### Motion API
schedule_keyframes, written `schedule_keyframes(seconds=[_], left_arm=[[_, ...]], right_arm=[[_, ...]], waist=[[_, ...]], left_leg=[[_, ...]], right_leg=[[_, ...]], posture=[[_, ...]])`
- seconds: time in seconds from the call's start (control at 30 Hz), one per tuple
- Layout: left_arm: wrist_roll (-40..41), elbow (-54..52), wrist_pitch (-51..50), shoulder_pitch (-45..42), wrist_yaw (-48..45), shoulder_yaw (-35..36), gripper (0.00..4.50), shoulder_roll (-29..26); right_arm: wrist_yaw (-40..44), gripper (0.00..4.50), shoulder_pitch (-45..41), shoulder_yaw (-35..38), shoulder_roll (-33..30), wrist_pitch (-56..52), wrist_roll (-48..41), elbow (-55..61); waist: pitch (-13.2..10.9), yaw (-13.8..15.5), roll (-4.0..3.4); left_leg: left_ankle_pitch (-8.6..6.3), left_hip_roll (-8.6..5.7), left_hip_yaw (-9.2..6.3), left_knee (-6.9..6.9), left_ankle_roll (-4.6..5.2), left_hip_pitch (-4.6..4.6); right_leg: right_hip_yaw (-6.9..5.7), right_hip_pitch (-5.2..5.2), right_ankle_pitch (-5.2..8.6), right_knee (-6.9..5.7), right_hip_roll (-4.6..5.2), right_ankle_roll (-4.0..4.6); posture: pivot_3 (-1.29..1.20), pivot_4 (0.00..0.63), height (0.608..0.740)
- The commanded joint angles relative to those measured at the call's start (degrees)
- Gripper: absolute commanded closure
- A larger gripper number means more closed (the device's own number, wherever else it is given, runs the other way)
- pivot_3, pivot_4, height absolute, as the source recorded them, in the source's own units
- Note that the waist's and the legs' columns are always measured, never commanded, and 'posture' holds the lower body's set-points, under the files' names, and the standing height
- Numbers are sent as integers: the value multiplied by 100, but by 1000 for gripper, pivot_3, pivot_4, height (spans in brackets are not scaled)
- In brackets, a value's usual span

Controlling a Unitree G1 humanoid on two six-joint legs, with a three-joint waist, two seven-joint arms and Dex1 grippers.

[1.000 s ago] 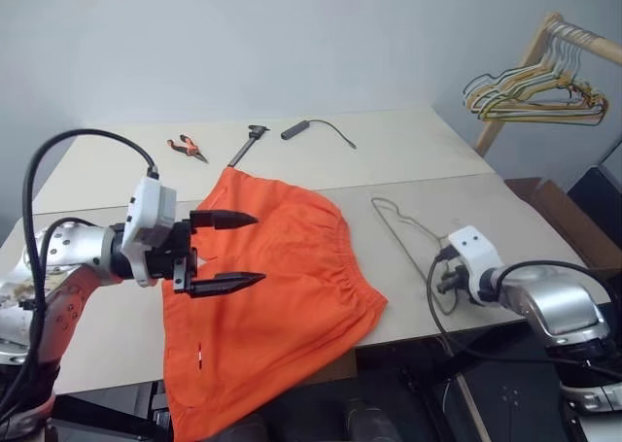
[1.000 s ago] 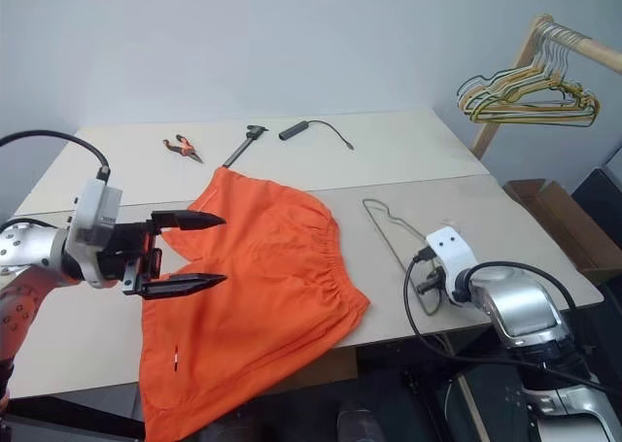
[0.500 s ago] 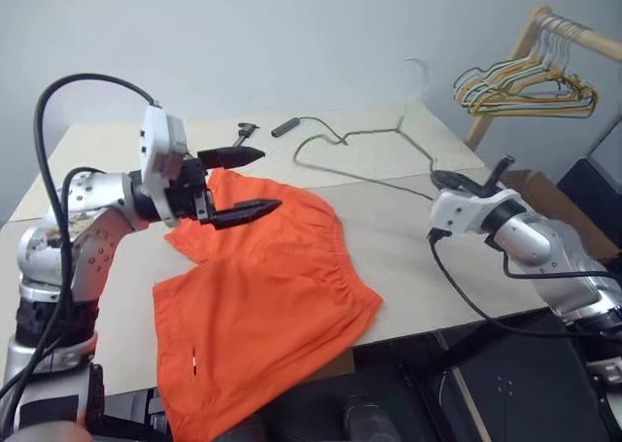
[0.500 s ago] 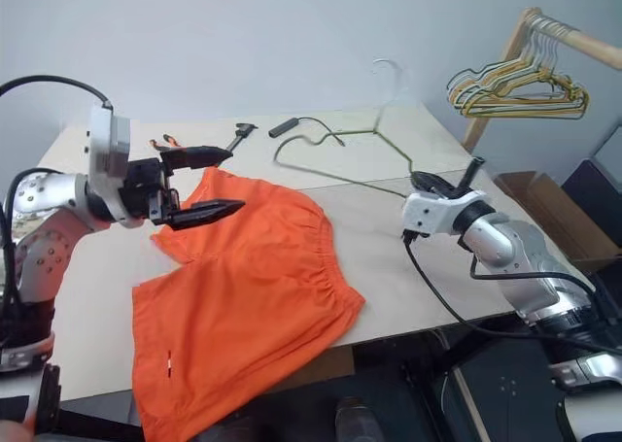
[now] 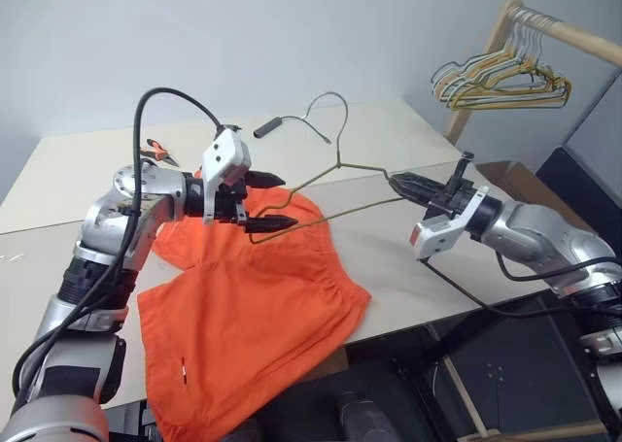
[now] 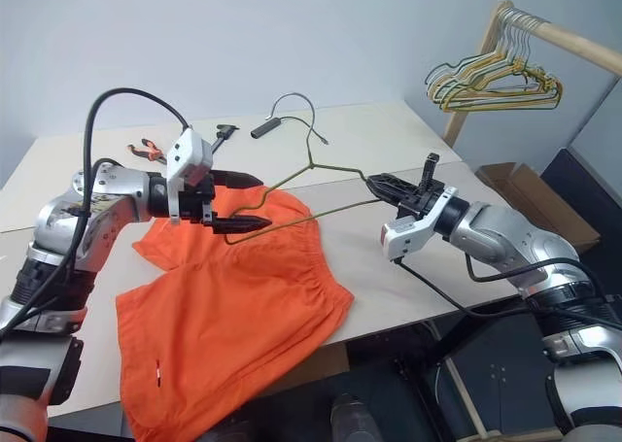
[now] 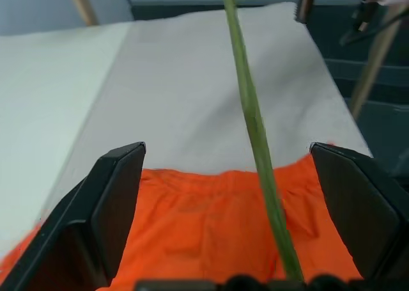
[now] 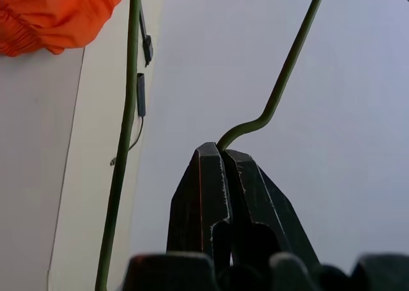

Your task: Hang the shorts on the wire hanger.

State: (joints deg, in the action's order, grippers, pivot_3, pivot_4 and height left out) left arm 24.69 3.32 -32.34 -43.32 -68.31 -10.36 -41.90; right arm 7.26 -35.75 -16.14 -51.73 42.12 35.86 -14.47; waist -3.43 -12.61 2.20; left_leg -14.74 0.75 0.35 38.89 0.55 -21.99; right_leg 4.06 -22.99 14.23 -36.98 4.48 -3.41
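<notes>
I see the crumpled orange shorts (image 5: 255, 306) draped over the table (image 5: 408, 257) edge. My right gripper (image 5: 400, 182) pinches the thin triangular wire hanger (image 5: 335, 160) aloft; my left gripper (image 5: 275, 201) gapes wide, one wire passing between its fingers.

Right gripper (image 8: 223, 151) fingers (image 8: 204, 195) pinched tight on a bend of the wire hanger (image 8: 281, 89). Hanger's other wire runs alongside. Shorts (image 8: 57, 13) bunched on the worktop (image 8: 32, 176) beyond.

Even diffuse light, soft shadows; wrist views blurred close-up.
</notes>
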Motion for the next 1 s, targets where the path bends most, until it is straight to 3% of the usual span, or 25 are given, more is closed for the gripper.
schedule_keyframes(seconds=[0.03,0.1,0.2,0.6,0.77,0.87,1.0], left_arm=[[-164,-21,-49,-181,-364,-168,0,-123],[-263,-22,-96,-184,-386,-232,0,-123],[-462,22,-80,-153,-296,-272,631,-74],[-559,33,-250,-117,-39,-64,4468,-1],[-520,-5,-403,-142,5,16,4468,17],[-531,-10,-421,-139,82,67,4500,22],[-678,-6,-316,-118,139,32,4500,-49]], right_arm=[[-89,4468,-198,299,32,-1,65,138],[-93,4468,-206,334,76,-43,85,152],[-114,4500,-232,382,110,-91,184,166],[-238,4500,-280,474,181,-183,413,211],[-59,4500,-188,457,144,-115,228,294],[390,3796,-95,400,-18,132,-256,380],[1134,2438,-27,364,-277,315,-1017,482]], waist=[[0,-40,0],[0,-74,0],[0,-81,0],[0,-87,-1],[1,-86,-2],[1,-86,-2],[1,-84,-2]], left_leg=[[0,0,-2,1,0,-1],[0,-1,-2,1,0,0],[0,-1,-5,3,0,1],[1,-2,-9,5,-1,2],[1,-3,-10,5,-1,2],[1,-3,-11,6,-1,2],[0,-2,-14,6,-1,2]], right_leg=[[-1,0,0,-1,0,0],[0,0,0,-2,0,0],[0,1,0,-4,0,0],[-1,1,0,-10,2,0],[-1,0,-1,-11,3,0],[-1,1,-1,-12,3,0],[-4,3,-1,-10,4,0]], posture=[[-185,0,740],[-186,0,740],[-187,0,740],[-181,0,740],[-175,0,740],[-175,0,740],[-172,0,740]])
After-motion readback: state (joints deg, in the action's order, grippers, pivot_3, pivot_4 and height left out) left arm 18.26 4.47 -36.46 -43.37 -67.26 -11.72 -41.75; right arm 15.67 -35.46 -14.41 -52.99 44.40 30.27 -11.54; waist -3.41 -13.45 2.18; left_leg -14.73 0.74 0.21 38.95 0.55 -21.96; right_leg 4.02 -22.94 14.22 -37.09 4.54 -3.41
